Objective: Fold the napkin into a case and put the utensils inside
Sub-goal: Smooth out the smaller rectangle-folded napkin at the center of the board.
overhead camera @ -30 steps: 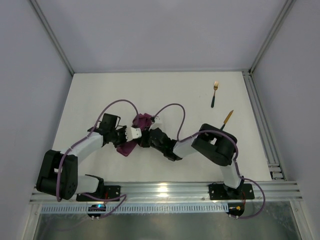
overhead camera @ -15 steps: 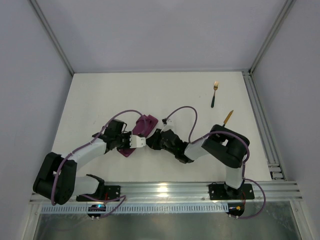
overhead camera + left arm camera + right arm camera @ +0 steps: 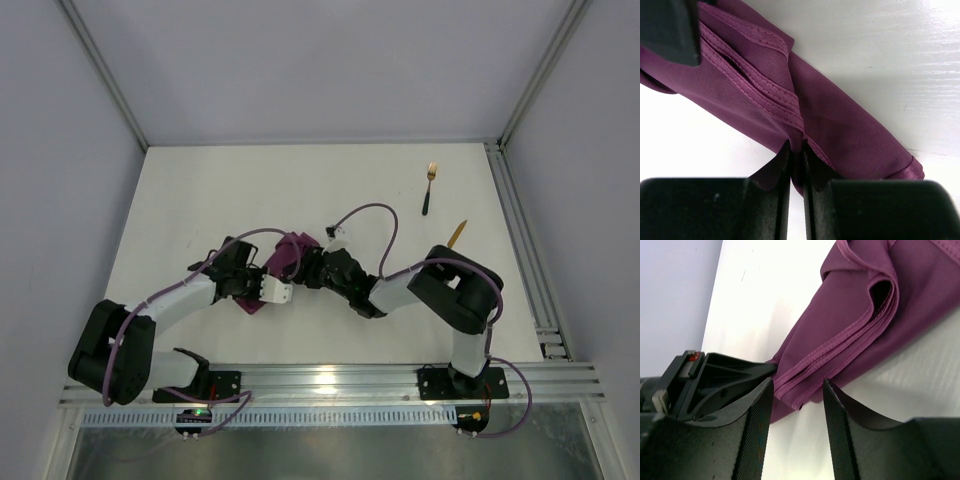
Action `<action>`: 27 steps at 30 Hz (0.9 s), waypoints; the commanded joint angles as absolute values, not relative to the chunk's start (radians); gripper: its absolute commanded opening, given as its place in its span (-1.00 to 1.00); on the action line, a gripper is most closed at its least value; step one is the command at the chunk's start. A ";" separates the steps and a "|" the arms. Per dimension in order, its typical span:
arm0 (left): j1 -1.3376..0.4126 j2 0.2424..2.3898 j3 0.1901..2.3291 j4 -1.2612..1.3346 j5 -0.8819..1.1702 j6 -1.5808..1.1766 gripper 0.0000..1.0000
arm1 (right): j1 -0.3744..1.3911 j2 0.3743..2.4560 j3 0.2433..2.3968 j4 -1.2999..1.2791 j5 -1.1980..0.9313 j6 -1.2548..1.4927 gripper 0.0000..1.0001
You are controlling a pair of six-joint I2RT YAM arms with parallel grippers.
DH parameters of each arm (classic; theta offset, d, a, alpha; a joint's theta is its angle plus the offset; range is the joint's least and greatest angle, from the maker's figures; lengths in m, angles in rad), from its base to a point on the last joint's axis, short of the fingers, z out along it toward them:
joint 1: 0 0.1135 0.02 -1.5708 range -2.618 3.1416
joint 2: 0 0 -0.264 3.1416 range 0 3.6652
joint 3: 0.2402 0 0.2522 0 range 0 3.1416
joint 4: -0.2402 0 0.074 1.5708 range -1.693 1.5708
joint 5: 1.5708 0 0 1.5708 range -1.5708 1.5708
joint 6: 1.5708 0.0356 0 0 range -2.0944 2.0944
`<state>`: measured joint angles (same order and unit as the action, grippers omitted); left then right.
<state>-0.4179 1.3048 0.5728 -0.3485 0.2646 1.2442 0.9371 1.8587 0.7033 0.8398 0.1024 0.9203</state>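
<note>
The magenta-purple napkin (image 3: 287, 252) lies folded in a thick oblong bundle at the table's middle, its stitched edges stacked (image 3: 865, 315). My left gripper (image 3: 796, 147) is shut on a fold of the napkin (image 3: 840, 125), with cloth pinched between its tips; from above it sits at the bundle's near left end (image 3: 268, 288). My right gripper (image 3: 796, 385) stands open with the napkin's corner just ahead of its fingertips and nothing clamped; from above it is at the bundle's right side (image 3: 303, 268). The gold fork (image 3: 430, 187) and gold knife (image 3: 456, 235) lie at the back right.
A raised metal rail (image 3: 520, 230) runs along the table's right edge, close to the knife. The left gripper's black body (image 3: 715, 380) shows close beside my right fingers. Grey walls enclose the table at the back and sides.
The right gripper has opened and let go of the napkin. It has shifted a little to the right, and the bundle has settled onto the table. The left grip holds.
</note>
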 commanded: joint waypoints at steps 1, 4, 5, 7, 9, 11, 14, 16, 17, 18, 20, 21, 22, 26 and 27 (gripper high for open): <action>-0.429 1.338 0.558 -0.518 0.253 1.296 -0.73 | 0.927 1.885 0.762 0.823 0.135 0.930 -0.02; -0.437 1.339 0.558 -0.523 0.233 1.311 -0.73 | 0.925 1.925 0.821 0.764 0.134 0.919 -0.02; -0.445 1.341 0.558 -0.522 0.229 1.313 -0.73 | 0.925 1.937 0.837 0.749 0.130 0.919 -0.01; -0.452 1.345 0.560 -0.520 0.213 1.321 -0.73 | 0.925 1.963 0.868 0.709 0.126 0.926 -0.01; -0.462 1.347 0.560 -0.517 0.199 1.324 -0.72 | 0.923 1.979 0.874 0.686 0.129 0.946 -0.02; -0.471 1.348 0.557 -0.522 0.183 1.336 -0.72 | 0.925 1.983 0.870 0.673 0.136 0.954 -0.05; -0.485 1.354 0.563 -0.532 0.170 1.347 -0.72 | 0.925 1.974 0.851 0.658 0.144 0.956 -0.34; -0.486 1.356 0.566 -0.535 0.172 1.344 -0.72 | 0.925 1.964 0.828 0.644 0.155 0.960 -0.67; -0.486 1.358 0.566 -0.537 0.178 1.335 -0.71 | 0.923 1.959 0.821 0.640 0.158 0.965 -0.75; -0.486 1.355 0.568 -0.538 0.193 1.327 -0.69 | 0.922 1.957 0.810 0.635 0.160 0.966 -0.85; -0.486 1.348 0.572 -0.548 0.213 1.313 -0.65 | 0.920 1.960 0.802 0.634 0.153 0.973 -0.91; -0.486 1.341 0.580 -0.561 0.230 1.301 -0.62 | 0.920 1.963 0.796 0.640 0.147 0.977 -0.92; -0.486 1.336 0.584 -0.569 0.236 1.296 -0.59 | 0.919 1.967 0.793 0.644 0.146 0.979 -0.93; -0.486 1.302 0.610 -0.623 0.267 1.285 -0.32 | 0.919 1.968 0.776 0.664 0.144 0.988 -0.92; -0.486 1.296 0.618 -0.636 0.270 1.287 -0.32 | 0.919 1.967 0.773 0.667 0.144 0.991 -0.93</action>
<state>-0.4824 1.3090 0.6170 -0.4553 0.2142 1.3167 0.9226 1.9743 0.8066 0.7136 0.1280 0.9848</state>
